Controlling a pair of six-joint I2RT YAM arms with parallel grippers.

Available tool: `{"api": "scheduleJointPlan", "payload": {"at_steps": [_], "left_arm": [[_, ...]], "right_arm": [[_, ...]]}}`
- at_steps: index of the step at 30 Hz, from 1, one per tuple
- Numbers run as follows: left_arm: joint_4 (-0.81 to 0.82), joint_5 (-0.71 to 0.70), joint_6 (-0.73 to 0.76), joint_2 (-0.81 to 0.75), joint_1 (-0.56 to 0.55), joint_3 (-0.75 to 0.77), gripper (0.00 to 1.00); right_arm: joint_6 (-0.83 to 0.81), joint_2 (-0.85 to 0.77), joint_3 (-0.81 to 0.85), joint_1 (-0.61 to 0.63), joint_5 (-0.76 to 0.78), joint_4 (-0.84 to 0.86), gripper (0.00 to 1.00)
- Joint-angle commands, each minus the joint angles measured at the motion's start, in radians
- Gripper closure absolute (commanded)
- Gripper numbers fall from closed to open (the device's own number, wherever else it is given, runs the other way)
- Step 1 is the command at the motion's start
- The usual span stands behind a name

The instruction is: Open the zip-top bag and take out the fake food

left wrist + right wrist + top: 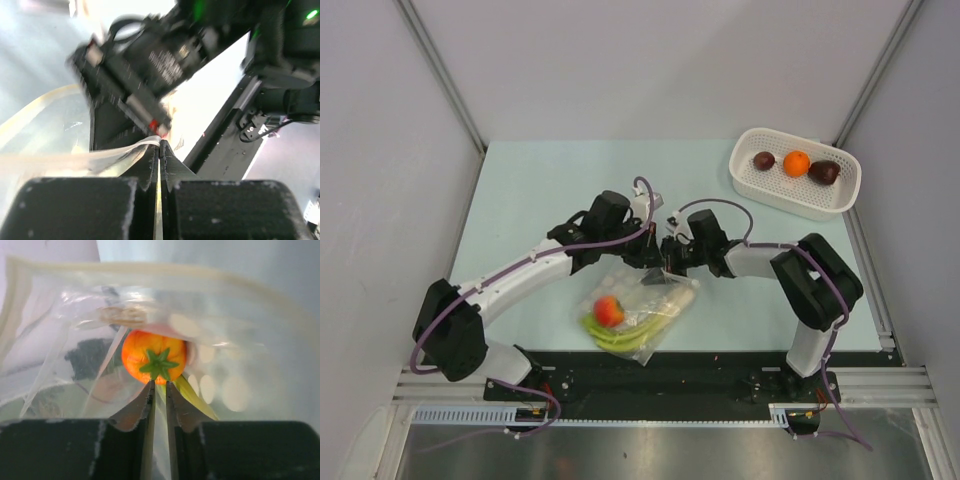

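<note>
On the pale green table (540, 190), two arms reach inward and meet near the middle. The left arm (520, 275) stretches up from the near left corner. The right arm (800, 275) bends in from the near right.

The basket (790, 202), white and perforated, sits at the far right corner, well apart from both arms. The bag (655, 285), clear and crinkled, lies at the centre of the table. Its far edge meets the two grippers and the rest sags toward the near edge.

The left gripper (160, 145) has its jaws pressed together, with a thin strip of the bag's rim caught between them. The right gripper (159, 385) is just beside it and faces it. Its jaws stand almost together, with only a narrow slit between them, and they hold nothing.

Inside the bag, the green stalks (615, 338) curve along the near end. The tomato (609, 311) rests just above them. In the right wrist view it shows through the film straight ahead of the fingertips, green calyx toward the camera. The beige piece (676, 298) lies in the bag's right side, near the right gripper.

In the basket, the ball (797, 163), orange, sits between the two dark lumps, one to its left (764, 160) and one to its right (824, 172).
</note>
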Motion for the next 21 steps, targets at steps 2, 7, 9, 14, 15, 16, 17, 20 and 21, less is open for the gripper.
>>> {"api": "scheduleJointPlan", "payload": {"at_steps": [2,7,9,14,15,16,17,20,21], "left_arm": [[0.071,0.091,0.021,0.001,0.006,0.047,1.00],[0.066,0.101,0.014,0.070,0.006,0.124,1.00],[0.066,0.108,0.007,0.093,0.006,0.160,1.00],[0.095,0.143,-0.038,0.166,0.006,0.195,1.00],[0.118,0.153,-0.048,0.169,0.003,0.190,1.00],[0.132,0.171,-0.058,0.172,0.000,0.181,1.00],[0.141,0.173,-0.068,0.169,-0.010,0.164,1.00],[0.154,0.174,-0.070,0.166,-0.035,0.141,1.00],[0.151,0.174,-0.070,0.166,-0.040,0.137,1.00]], "right_arm": [[0.052,0.056,0.002,0.100,-0.092,0.177,0.75],[0.146,0.128,0.005,0.115,-0.112,0.299,0.63],[0.169,0.149,0.006,0.125,-0.121,0.342,0.58],[0.163,0.163,0.008,0.141,-0.097,0.331,0.41],[0.164,0.165,0.008,0.138,-0.076,0.330,0.38],[0.169,0.166,0.008,0.133,-0.063,0.330,0.31],[0.189,0.169,0.006,0.128,-0.051,0.339,0.29],[0.215,0.188,0.008,0.121,-0.016,0.374,0.21],[0.220,0.195,0.008,0.121,-0.003,0.377,0.19]]}}
